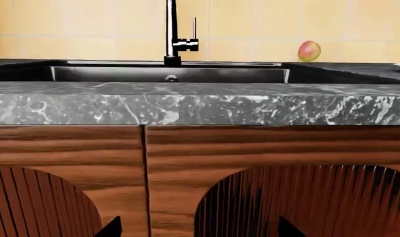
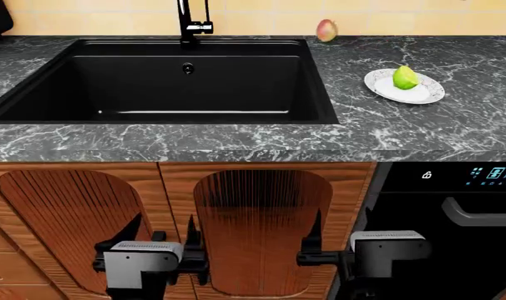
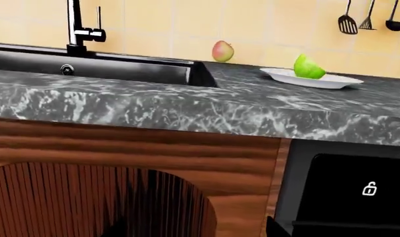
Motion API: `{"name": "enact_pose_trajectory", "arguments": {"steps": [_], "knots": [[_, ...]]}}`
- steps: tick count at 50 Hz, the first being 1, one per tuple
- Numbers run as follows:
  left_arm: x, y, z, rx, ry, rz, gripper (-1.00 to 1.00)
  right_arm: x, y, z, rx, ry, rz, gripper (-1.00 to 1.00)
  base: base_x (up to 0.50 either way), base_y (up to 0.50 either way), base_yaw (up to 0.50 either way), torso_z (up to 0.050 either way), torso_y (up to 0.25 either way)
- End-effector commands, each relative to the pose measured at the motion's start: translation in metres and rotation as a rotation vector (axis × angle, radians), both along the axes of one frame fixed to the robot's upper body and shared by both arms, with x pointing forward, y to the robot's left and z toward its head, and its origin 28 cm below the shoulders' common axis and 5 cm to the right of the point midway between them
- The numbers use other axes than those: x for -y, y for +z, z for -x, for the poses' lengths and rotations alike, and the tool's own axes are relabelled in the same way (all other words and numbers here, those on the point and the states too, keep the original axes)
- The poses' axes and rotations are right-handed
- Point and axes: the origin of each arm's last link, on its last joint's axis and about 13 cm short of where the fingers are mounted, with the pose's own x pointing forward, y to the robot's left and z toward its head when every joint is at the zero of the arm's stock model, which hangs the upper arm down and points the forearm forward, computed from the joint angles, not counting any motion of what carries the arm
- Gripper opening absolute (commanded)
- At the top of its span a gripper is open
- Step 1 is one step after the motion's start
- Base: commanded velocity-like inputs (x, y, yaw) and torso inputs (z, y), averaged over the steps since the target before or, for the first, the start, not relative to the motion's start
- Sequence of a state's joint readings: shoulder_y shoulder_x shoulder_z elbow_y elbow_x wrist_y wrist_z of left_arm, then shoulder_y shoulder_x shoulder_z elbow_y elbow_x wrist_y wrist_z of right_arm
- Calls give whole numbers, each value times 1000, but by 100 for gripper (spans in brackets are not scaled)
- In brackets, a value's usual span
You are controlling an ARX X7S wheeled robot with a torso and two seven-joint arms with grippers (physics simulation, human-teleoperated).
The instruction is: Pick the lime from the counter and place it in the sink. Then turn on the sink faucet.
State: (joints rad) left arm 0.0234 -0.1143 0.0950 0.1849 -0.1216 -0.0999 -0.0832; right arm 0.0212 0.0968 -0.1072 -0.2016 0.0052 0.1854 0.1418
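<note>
The lime [image 2: 405, 77] lies on a white plate [image 2: 420, 95] on the dark marble counter [image 2: 386, 131], right of the black sink [image 2: 153, 87]. It also shows in the right wrist view [image 3: 308, 67], but not in the left wrist view. The black faucet [image 2: 188, 22] stands behind the sink, with its side lever to its right [image 1: 194, 29]. My left gripper [image 2: 163, 232] and right gripper [image 2: 340, 228] are both open and empty. They hang low in front of the cabinet doors, below the counter's edge and far from the lime.
A red-and-yellow fruit [image 2: 325, 29] sits at the back wall between sink and plate. Wooden cabinet doors [image 2: 262, 225] face both grippers. A black appliance with a handle [image 2: 478, 215] is at the right. Utensils [image 3: 348, 22] hang on the tiled wall.
</note>
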Motion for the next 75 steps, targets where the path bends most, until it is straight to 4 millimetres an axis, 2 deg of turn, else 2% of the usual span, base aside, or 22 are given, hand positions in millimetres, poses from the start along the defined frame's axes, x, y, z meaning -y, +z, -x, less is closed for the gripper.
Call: {"name": "enact_pose_trajectory", "arguments": {"steps": [1,4,6,8,12,20,28,37,48,52,57,59,66,71,75], "knots": [[-3,69,-9,85,-7,7,100,1,52,-9,58,-9,36,100,0,0,0,0,0],[-3,87,-14,83,-7,13,100,0,65,-12,67,-4,49,100,0,0,0,0,0],[-5,107,-20,100,-6,21,100,-1,81,-14,74,-1,76,100,0,0,0,0,0],[-5,116,-24,98,-5,21,100,-1,87,-16,80,1,80,100,0,0,0,0,0],[-6,129,-34,80,-34,99,100,-2,105,-21,105,9,111,100,0,0,0,9,0],[-7,155,-52,84,-19,95,100,-1,137,-33,139,15,149,100,0,0,0,50,0],[-5,170,-62,84,-15,94,100,-2,150,-42,157,26,168,100,0,0,0,50,0],[-3,177,-79,72,6,73,100,2,169,-57,157,39,172,100,0,0,0,50,0],[5,182,-123,21,17,57,100,8,186,-86,149,57,156,100,0,0,0,50,0],[15,179,-145,-25,24,53,100,13,193,-101,141,64,108,100,0,0,0,25,0],[23,177,-165,-29,40,37,100,17,196,-115,138,56,113,100,0,0,0,0,0],[29,178,-175,-36,49,22,100,21,198,-126,130,60,42,100,0,0,0,0,0],[42,176,-201,-44,60,-5,100,28,196,-152,103,31,93,100,0,0,0,0,0],[46,173,-219,-45,81,-20,100,34,198,-162,102,42,66,100,2,0,0,0,0],[50,168,-224,-43,78,-38,100,38,194,-167,87,41,28,100,416,0,0,0,0]]}}
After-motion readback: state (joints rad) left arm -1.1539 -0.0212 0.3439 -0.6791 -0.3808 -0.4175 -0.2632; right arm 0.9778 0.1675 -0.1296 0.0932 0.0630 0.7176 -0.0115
